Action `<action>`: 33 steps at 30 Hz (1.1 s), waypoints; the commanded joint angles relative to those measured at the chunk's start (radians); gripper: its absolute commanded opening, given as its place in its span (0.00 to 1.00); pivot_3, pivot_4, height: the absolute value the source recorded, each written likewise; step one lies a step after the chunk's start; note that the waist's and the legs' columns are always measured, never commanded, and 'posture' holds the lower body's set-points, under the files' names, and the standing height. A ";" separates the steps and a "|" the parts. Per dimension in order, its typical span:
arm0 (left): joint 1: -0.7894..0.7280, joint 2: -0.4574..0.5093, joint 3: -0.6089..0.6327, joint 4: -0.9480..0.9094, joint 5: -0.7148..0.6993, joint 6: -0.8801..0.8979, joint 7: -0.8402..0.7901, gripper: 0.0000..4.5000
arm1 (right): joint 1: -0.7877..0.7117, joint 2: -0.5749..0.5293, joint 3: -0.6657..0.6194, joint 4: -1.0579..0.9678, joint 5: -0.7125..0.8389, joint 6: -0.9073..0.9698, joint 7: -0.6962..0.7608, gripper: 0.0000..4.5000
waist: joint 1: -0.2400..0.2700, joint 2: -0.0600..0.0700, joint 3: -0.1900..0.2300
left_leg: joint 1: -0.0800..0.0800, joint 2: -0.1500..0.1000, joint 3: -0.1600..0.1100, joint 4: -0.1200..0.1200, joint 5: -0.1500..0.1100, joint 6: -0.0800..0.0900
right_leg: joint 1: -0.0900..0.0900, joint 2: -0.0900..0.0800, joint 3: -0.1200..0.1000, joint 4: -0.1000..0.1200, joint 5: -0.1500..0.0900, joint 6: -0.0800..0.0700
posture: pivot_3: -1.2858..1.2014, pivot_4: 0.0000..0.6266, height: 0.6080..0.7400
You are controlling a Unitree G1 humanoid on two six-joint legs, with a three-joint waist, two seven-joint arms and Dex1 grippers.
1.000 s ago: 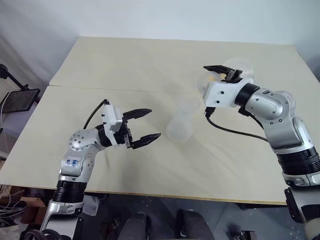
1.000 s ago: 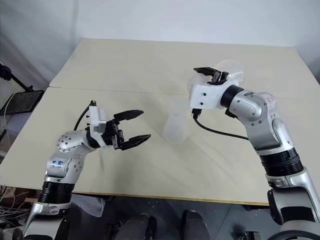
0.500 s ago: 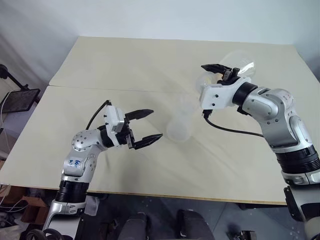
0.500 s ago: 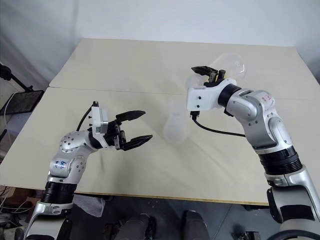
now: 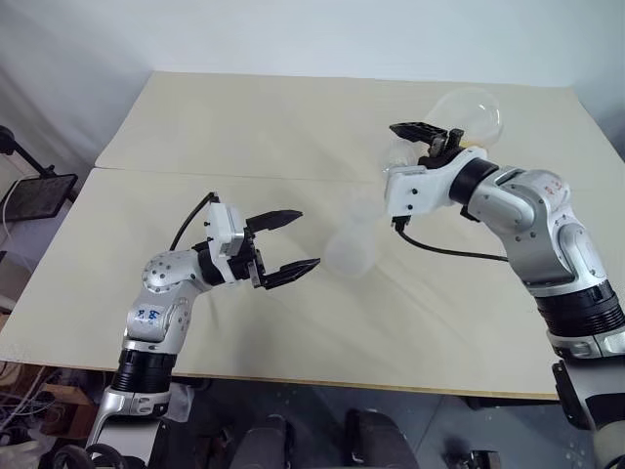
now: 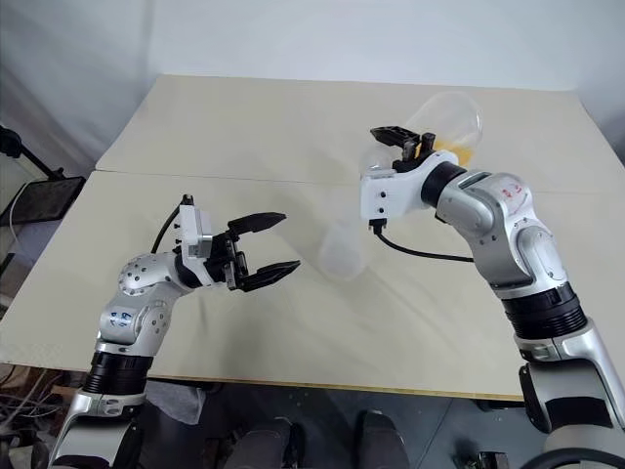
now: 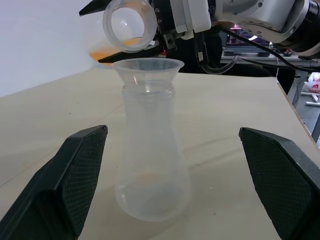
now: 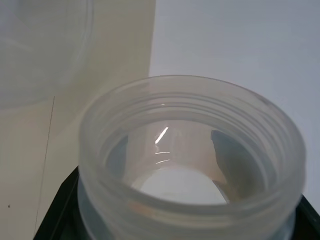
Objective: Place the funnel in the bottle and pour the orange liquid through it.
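Funnel point(image 7: 146, 75) of clear plastic is sitting in the neck of the bottle point(image 7: 151, 165), its wide rim flaring above the bottle's mouth. The bottle, a small clear conical flask, is standing upright on the pale worktop point(image 5: 293, 127), roughly midway between the two arms. A faint trace of orange is showing at the bottom of the bottle.

The right gripper point(image 5: 427, 132) is holding the larger clear flask point(image 5: 472, 115) by its neck, above and just behind the funnel. Its black fingers point(image 5: 412, 128) are pinching the neck tightly. The larger flask is lying tipped on its side, with its wide base pointing away from the bottle and its open mouth point(image 7: 130, 23) facing toward the funnel. In the left wrist view that round mouth is hanging just above the funnel's rim, apart from it.

The orange liquid point(image 6: 451, 149) is pooling along the lower side of the tipped flask, a shallow bright yellow-orange band. In the left wrist view some of it is showing just behind the flask's mouth point(image 7: 107, 48).

The left gripper point(image 5: 283, 240) is hovering above the worktop near the bottle, on the side toward the robot's left. Its two black fingers point(image 7: 75, 180) are spread wide and pointing at the bottle, gripping nothing and touching nothing. In the left wrist view the bottle is standing between the two spread fingers, well clear of both.
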 commanded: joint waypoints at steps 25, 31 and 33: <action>-0.045 -0.023 -0.009 0.045 0.029 -0.056 0.011 1.00 | -0.035 0.002 -0.023 -0.045 -0.051 -0.088 -0.050 0.56 | 0.000 0.000 0.000 | 0.000 0.000 0.000 0.002 0.000 0.000 | -0.001 0.000 0.000 0.004 0.000 0.000 | 0.52 0.24 1.00; -0.052 -0.028 -0.012 0.054 0.030 -0.059 0.006 1.00 | -0.031 -0.005 -0.023 -0.040 -0.065 -0.118 -0.059 0.56 | 0.000 0.000 0.000 | 0.000 0.000 0.000 0.003 0.000 0.000 | -0.001 0.000 0.000 0.005 0.000 0.000 | 0.52 0.24 1.00; -0.055 -0.030 -0.013 0.057 0.031 -0.060 0.005 1.00 | -0.030 -0.006 -0.025 -0.039 -0.070 -0.125 -0.062 0.56 | -0.001 0.000 0.000 | 0.000 0.000 0.000 0.003 0.000 0.000 | -0.001 0.000 0.000 0.005 0.000 0.000 | 0.52 0.24 1.00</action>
